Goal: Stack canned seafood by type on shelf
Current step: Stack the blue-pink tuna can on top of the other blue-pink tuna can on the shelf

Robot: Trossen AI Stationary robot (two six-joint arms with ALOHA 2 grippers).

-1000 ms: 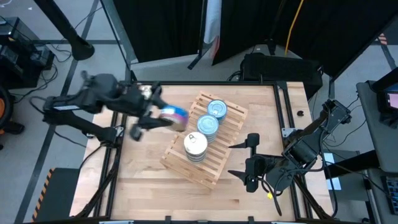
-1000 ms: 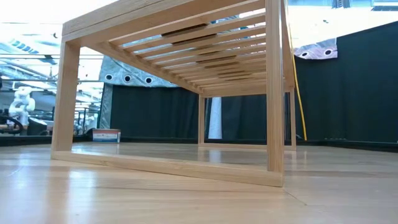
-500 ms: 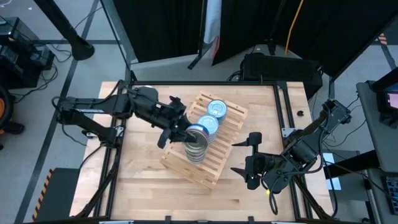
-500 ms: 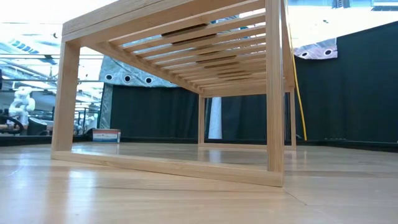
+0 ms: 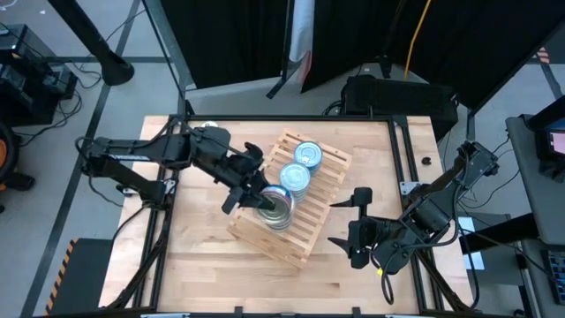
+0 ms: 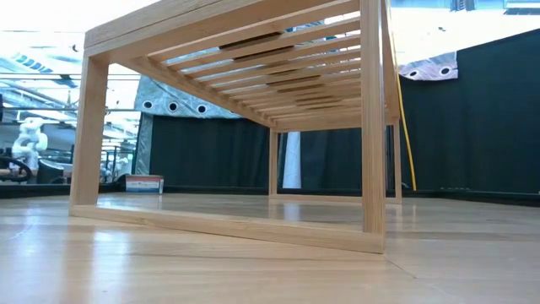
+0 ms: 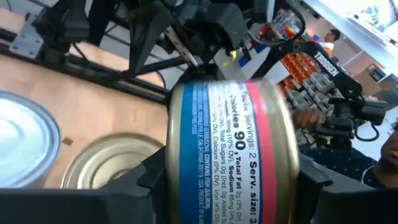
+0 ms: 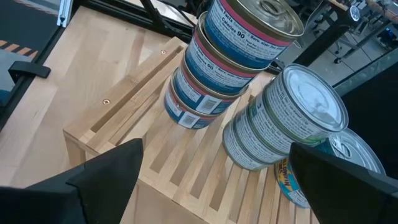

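- Three stacks of canned seafood stand on the shelf (image 5: 291, 208): the near-left stack (image 5: 277, 212) with silver pull-tab tops, a middle stack (image 5: 297, 179) and a far stack (image 5: 307, 155) with pale blue-white tops.
- A second ago the left gripper (image 5: 258, 196) was off the shelf's left side, carrying a tin through the air; now it sits at the near-left stack with that tin (image 8: 254, 26) still held above it.
- The left wrist view shows the tin (image 7: 229, 152) between the left fingers (image 7: 152, 180), label sideways; the jaws look only slightly eased, so I judge the grip is just starting to let go, not yet released.
- In the right wrist view the top tin's red and blue label matches those beneath it, so the sorting by type seems kept.
- The right gripper (image 5: 357, 226) waits wide open and empty, just off the shelf's right end.
- Probably what remains is setting the tin down, opening fully and backing off without nudging the tall stack.
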